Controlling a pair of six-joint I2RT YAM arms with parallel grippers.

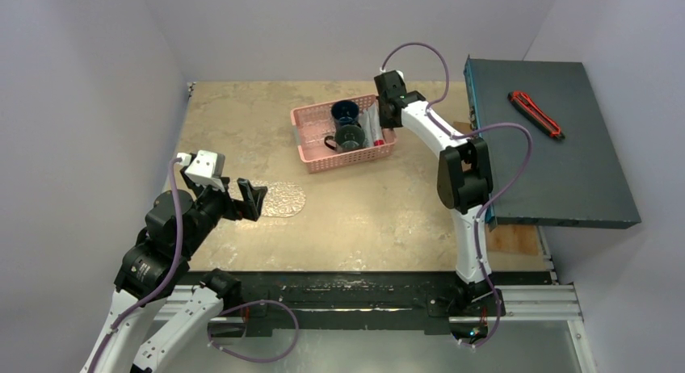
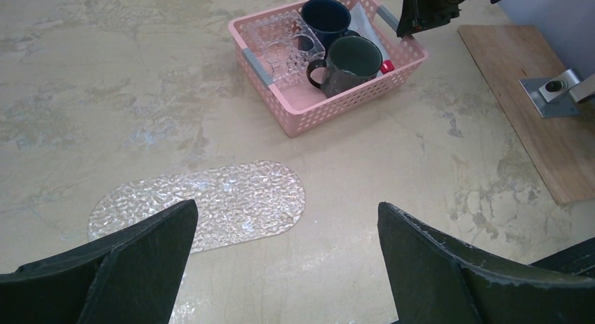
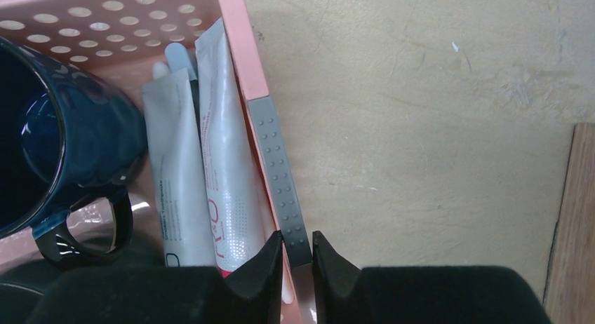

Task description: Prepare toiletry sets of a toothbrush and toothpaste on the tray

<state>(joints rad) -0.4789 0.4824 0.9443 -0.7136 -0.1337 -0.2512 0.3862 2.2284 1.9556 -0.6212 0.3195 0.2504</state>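
The see-through embossed tray lies flat on the table left of centre, and shows in the left wrist view. My left gripper is open and empty, hovering by the tray's near edge. The pink basket holds two silver-grey tubes lying side by side along its right wall. A pale bluish brush end pokes out beyond them. My right gripper is shut on the basket's grey handle at the right rim.
Two dark mugs and a clear embossed holder also sit in the basket. A dark slab with a red-black utility knife lies on the right. A wooden board lies beside the basket.
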